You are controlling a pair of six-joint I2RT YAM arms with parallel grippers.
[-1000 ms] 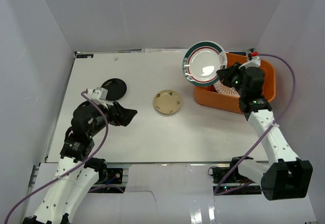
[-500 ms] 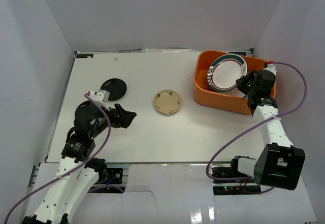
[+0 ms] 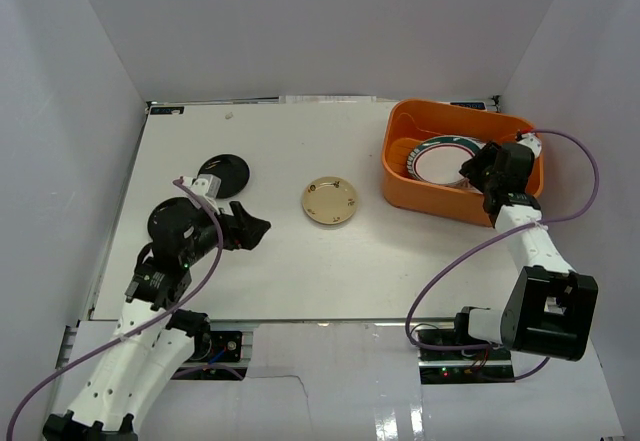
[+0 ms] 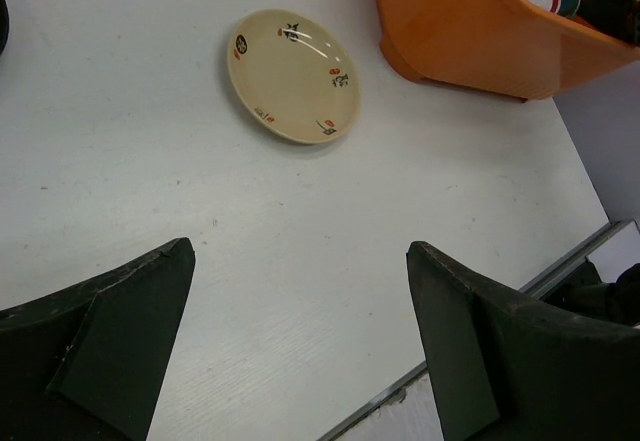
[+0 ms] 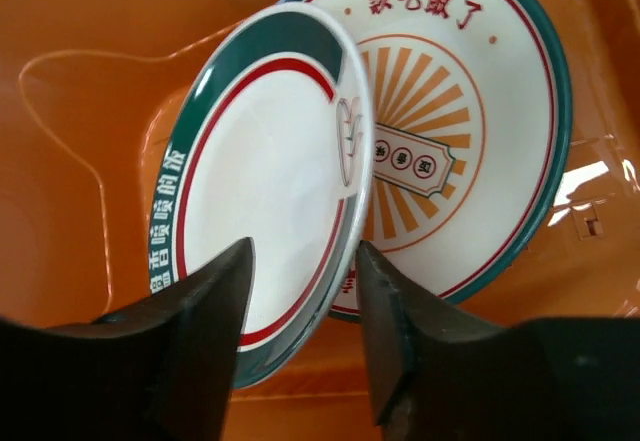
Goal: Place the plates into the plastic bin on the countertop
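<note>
Right gripper [image 5: 303,253] is opening around the near rim of the green-red rimmed plate [image 5: 265,181], leaving it tilted inside the plastic bin [image 5: 90,111] above the orange-patterned plate [image 5: 450,131] that lies on the bin floor. Step in hand: depositing this plate. The next move calls for finishing the release. Left gripper [image 4: 298,251] hangs spread open over the countertop [image 3: 300,251]; the cream plate [image 4: 293,76] and black plate [image 3: 226,174] lie outside the bin, not yet collected
</note>
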